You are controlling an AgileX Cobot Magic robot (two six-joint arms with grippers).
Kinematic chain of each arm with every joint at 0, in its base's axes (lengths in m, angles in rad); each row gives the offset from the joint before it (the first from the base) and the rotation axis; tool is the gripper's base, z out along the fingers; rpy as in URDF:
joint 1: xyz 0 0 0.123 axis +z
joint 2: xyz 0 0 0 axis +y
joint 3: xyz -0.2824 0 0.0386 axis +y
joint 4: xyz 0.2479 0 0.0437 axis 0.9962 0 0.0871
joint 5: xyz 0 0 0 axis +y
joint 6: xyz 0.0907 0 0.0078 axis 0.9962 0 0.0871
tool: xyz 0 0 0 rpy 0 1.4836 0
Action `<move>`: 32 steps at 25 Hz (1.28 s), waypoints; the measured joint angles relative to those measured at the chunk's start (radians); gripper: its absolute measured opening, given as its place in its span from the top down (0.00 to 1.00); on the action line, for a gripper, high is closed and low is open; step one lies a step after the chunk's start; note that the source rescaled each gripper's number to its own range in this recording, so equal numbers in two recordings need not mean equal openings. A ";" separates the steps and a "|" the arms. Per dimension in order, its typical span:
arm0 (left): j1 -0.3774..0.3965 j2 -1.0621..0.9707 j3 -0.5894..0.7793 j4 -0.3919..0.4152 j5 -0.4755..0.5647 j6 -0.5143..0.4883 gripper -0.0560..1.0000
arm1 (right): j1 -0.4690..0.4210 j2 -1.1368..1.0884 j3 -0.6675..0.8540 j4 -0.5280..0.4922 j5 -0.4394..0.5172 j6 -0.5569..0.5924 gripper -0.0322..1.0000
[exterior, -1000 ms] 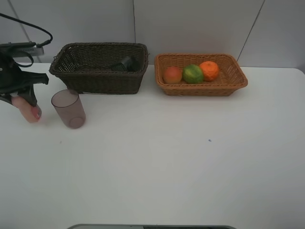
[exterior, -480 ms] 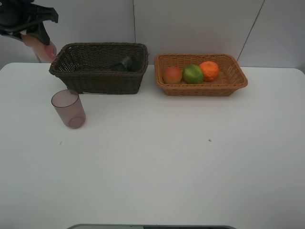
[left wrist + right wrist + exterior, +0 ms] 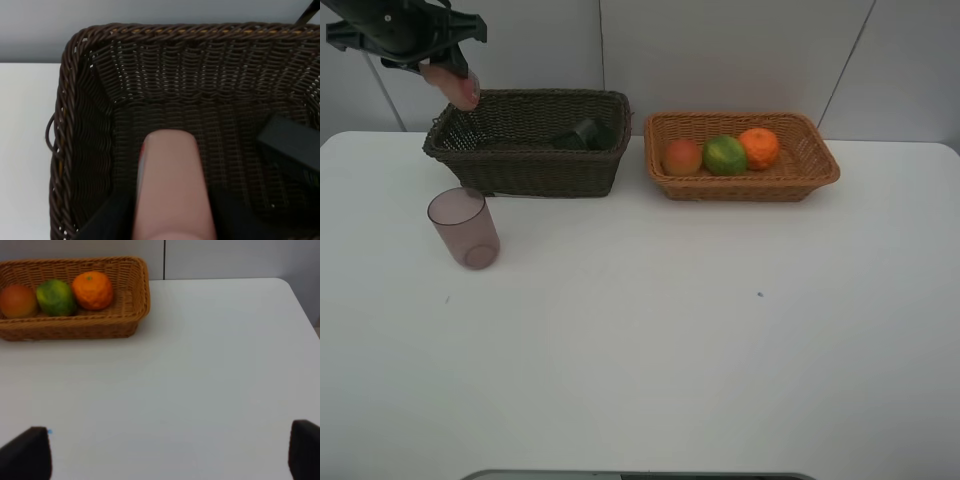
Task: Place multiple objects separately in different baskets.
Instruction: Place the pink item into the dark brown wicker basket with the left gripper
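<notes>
Fruits (image 3: 724, 154), three, fill one basket (image 3: 820, 172); left claw (image 3: 448, 82) grips one pink bottle (image 3: 171, 187); right claw (image 3: 170, 452) gapes empty.

left gripper (image 3: 448, 80): matte black, angular housing, flat plate-like body at 10 o'clock in the high view. right gripper (image 3: 170, 452): two blunt black fingers (image 3: 27, 452), rounded corners, no markings visible.

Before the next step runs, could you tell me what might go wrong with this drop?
The left gripper holds the pink bottle near the dark basket's left rim, so it may clip the edge and fall outside. Once released, it could land on the dark bottle already inside.
</notes>
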 joint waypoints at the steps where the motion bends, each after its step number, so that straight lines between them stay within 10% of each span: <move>1: 0.000 0.019 0.000 0.000 -0.021 0.000 0.55 | 0.000 0.000 0.000 0.000 0.000 0.000 0.00; 14: 0.000 0.244 0.000 0.008 -0.327 0.013 0.55 | 0.000 0.000 0.000 0.000 0.000 0.000 0.00; 32: -0.023 0.293 0.000 0.008 -0.376 0.016 0.51 | 0.000 0.000 0.000 0.000 0.000 0.000 0.00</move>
